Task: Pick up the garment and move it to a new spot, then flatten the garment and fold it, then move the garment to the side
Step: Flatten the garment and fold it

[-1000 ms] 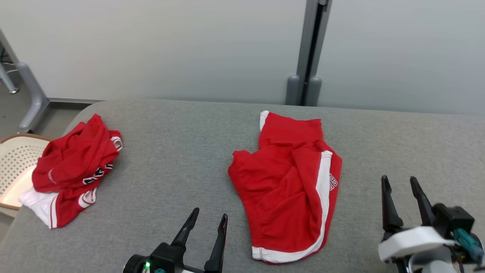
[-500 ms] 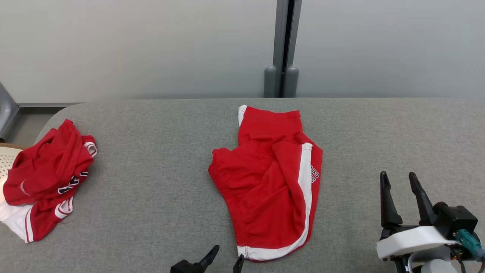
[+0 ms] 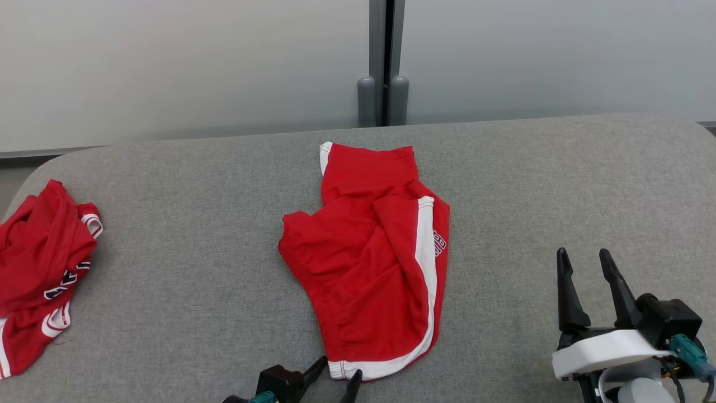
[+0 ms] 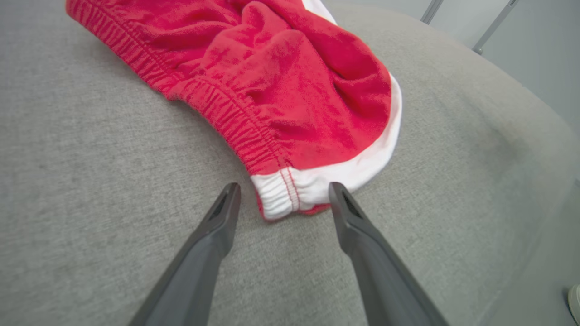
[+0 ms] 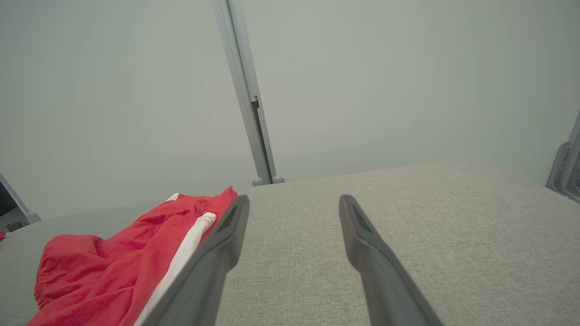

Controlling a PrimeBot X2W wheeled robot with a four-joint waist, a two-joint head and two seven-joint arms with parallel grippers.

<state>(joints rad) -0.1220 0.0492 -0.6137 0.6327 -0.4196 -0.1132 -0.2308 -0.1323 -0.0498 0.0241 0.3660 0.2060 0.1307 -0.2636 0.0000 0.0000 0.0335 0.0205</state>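
Left wrist view: left gripper [image 4: 284,188] poised for a corner pinch.
Its fingers stand apart, flanking the white-trimmed corner of the red garment [image 4: 281,90] lying mid-tabletop [image 4: 90,158], apparently to lift it; right gripper [image 3: 583,254], likewise apart, hangs well aside.

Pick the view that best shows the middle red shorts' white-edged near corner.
Left wrist view: the corner sits close up, stitching clear, at the open left gripper's tips. Head view shows it small; right wrist view shows other parts of the shorts.
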